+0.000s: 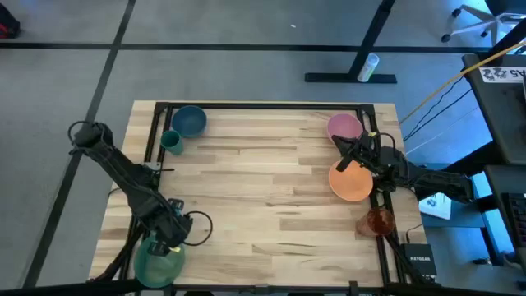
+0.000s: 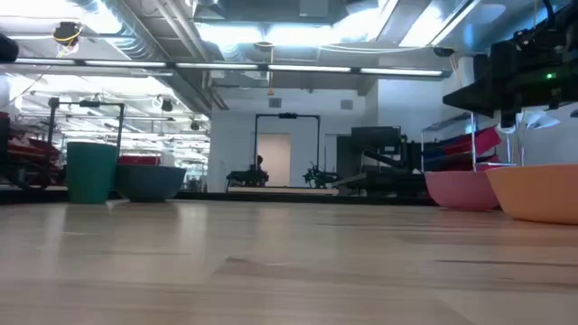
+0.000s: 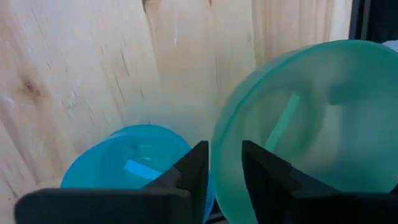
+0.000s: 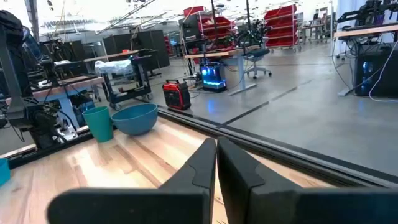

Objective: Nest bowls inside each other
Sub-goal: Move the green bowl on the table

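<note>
Nearest us in the low view, the orange bowl sits at the right, with the pink bowl just behind it and touching or nearly touching it. From above, we see the orange bowl at the right edge of the wooden table and the pink bowl beyond it, toward the far right corner. Our right gripper hovers over the far rim of the orange bowl; in its wrist view the two fingers are pressed together with nothing between them, so that claw is closed and empty.

At the near left corner, our left gripper is over the teal-green bowl. Its wrist view shows the fingers set on either side of that bowl's rim, not yet gripping it, and the bright blue bowl lies just beside it on the wood.

At the far left stand the dark blue bowl and, just beside it, the small dark-green cup. We also see a see-through orange-red cup at the right edge, nearer than the orange bowl.
</note>
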